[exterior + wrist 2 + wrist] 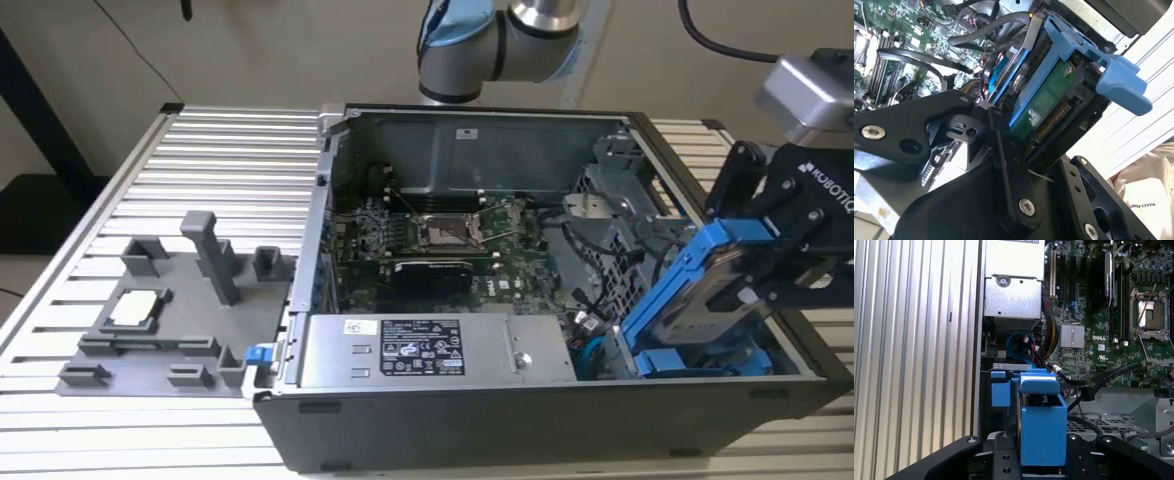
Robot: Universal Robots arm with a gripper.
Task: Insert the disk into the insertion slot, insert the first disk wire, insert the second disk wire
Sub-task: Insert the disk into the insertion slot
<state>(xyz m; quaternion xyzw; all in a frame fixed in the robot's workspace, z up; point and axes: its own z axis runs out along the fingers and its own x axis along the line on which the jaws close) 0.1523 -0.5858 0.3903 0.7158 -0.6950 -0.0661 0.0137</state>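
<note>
My gripper (755, 282) is shut on the disk (697, 292), a drive in a bright blue frame. I hold it tilted, its lower end down in the grey drive cage (625, 215) at the open computer case's front corner, on the exterior view's right. The insertion slot (643, 345) lies at that lower end, partly hidden by the disk. In both wrist views the black fingers (1004, 456) clamp the blue frame (1041, 432) from two sides, and in the second the drive's green circuit board (1046, 100) faces out. Loose black cables (929, 59) and a blue cable (1016, 342) lie beside the cage.
Another blue-tabbed carrier (707, 362) sits low in the cage. The silver power-supply box (427, 350) runs along the case front. The motherboard (427, 235) fills the case floor. A grey fixture tray (160, 320) stands on the slatted table on the exterior view's left.
</note>
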